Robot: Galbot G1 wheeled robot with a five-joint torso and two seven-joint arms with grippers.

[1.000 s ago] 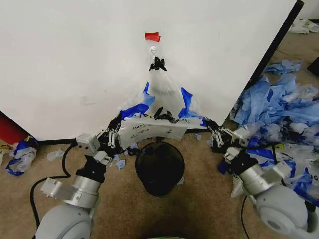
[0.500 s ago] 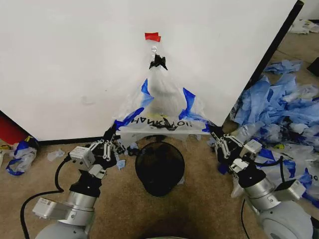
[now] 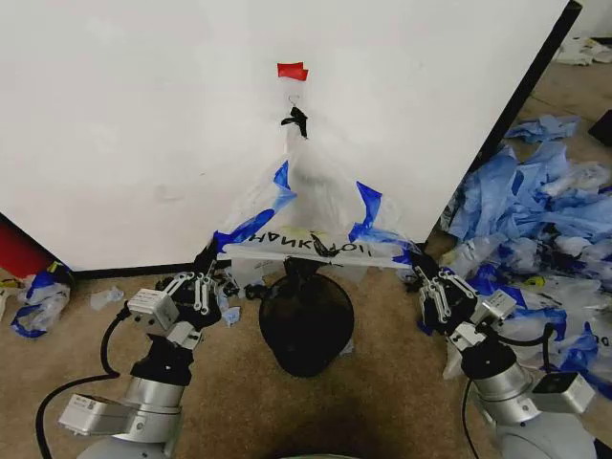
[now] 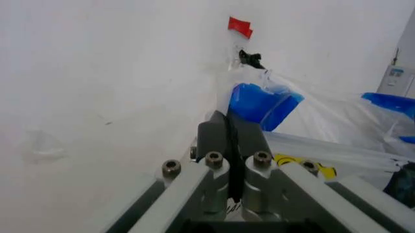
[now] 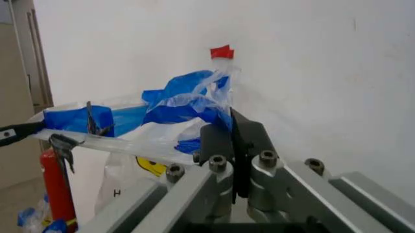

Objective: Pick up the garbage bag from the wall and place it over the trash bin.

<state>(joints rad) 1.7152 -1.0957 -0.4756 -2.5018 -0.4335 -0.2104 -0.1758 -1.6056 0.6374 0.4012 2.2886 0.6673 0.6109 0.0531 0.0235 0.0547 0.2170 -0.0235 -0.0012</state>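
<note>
The garbage bag hangs from the wall, its mouth now stretched wider left-to-right above the trash bin, with left pincer and right pincer each clamped on an edge.

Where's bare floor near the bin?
Bare carpet lies between the left tool and the trash bin, and in front of the bin. Crowded: heaped blue bags beside the right tool.
</note>
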